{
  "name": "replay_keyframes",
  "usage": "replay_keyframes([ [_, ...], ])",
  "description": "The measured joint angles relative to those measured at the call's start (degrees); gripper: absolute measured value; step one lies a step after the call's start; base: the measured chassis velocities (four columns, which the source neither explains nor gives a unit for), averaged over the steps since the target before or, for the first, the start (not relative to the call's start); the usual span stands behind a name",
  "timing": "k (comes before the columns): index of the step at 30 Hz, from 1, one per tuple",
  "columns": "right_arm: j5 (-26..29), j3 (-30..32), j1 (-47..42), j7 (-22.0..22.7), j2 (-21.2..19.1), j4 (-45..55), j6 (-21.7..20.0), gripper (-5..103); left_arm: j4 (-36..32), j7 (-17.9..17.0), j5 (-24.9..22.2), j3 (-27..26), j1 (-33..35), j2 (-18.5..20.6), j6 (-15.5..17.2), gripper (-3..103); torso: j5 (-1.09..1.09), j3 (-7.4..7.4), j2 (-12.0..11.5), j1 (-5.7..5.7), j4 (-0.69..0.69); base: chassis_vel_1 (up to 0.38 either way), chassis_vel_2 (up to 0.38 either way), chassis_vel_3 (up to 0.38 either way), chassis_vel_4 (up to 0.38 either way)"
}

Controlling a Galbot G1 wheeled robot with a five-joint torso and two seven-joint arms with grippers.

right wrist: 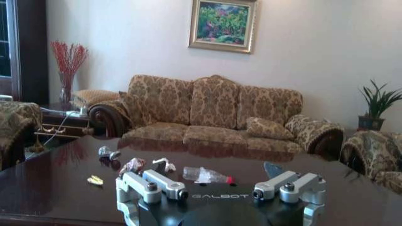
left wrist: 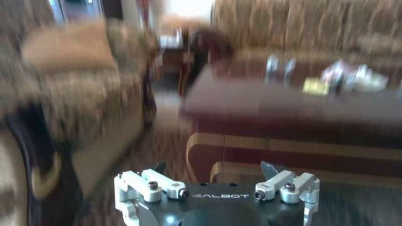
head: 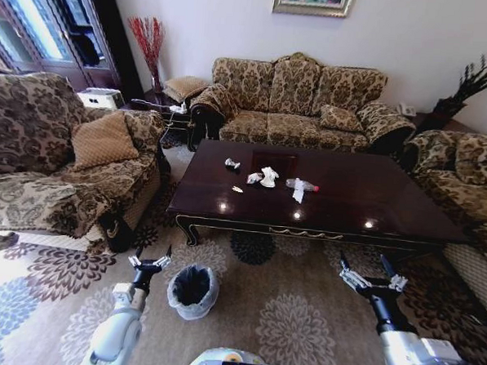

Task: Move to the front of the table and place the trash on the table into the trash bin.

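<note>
The dark glossy table point(head: 352, 206) stands ahead of me, beyond a strip of carpet. The trash lies on its left-middle part: crumpled white paper wads point(head: 268, 177), a silvery wad point(head: 232, 163), a small wrapper point(head: 237, 189) and a clear bottle point(head: 302, 185) with a red cap. On the carpet before the table's left front corner sits the trash bin point(head: 177, 300), lined with a white bag. My left gripper point(head: 150, 262) hangs open just left of the bin. My right gripper point(head: 372, 279) is open near the table's front edge; its wrist view shows the bottle point(right wrist: 207, 175) and wads point(right wrist: 132, 165).
A patterned armchair point(head: 56, 164) stands left of the table, a three-seat sofa point(head: 297, 103) behind it and another armchair point(head: 464, 186) to the right. Flowered carpet point(head: 285, 315) lies between me and the table. The left wrist view shows the table's corner point(left wrist: 207, 141).
</note>
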Motion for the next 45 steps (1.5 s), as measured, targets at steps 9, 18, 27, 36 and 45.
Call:
replay_keyframes([
  [9,0.15,0.08,-0.09,0.47,-0.02,0.12,-0.66,100,23.75,4.02,5.58,4.81,-8.35,1.08,-3.88,100,0.00,-0.01,0.00,-0.04,0.01,0.000,0.000,0.000,0.000],
  [18,-0.81,-0.08,-0.52,0.77,0.54,0.16,-1.68,100,36.39,11.98,3.88,5.78,-14.71,2.41,-6.74,100,0.01,-0.01,0.00,-0.04,0.00,0.000,0.000,0.000,0.000],
  [27,-1.83,-0.10,-0.48,1.86,0.85,0.28,-3.20,100,47.39,13.84,4.09,8.17,-21.64,2.38,-6.30,100,0.00,-0.01,0.00,-0.04,0.01,0.000,0.000,0.000,0.000],
  [36,-2.65,-0.37,-0.48,2.77,0.78,0.59,-3.91,100,54.26,14.70,5.02,8.15,-27.57,2.29,-6.30,101,0.01,-0.01,0.00,-0.03,0.00,0.000,0.000,0.000,0.000],
  [45,-2.68,-0.23,-0.87,3.01,1.05,0.59,-3.80,100,57.50,16.52,6.50,6.82,-28.61,1.66,-5.90,74,0.01,-0.01,0.00,-0.03,0.00,0.000,0.000,0.000,0.000],
])
